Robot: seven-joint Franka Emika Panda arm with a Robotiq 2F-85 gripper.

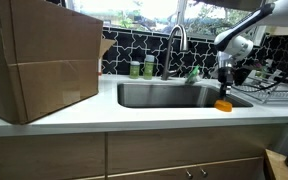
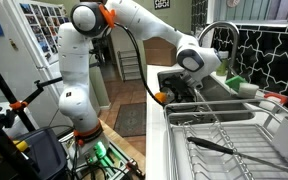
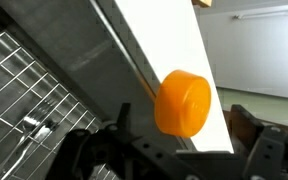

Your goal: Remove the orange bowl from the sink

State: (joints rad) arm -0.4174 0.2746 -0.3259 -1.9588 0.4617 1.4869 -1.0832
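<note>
Orange bowl (image 3: 182, 103), base facing wrist view

Nothing readable from where I'm working. One small black-and-white sign (image 2: 162, 4) sits at the top edge of an exterior view, too tiny and cropped to make out.

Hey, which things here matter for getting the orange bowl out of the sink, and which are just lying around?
For the job:
orange bowl
sink
gripper

Just lying about:
cardboard box
faucet
green bottles
dish rack
</note>
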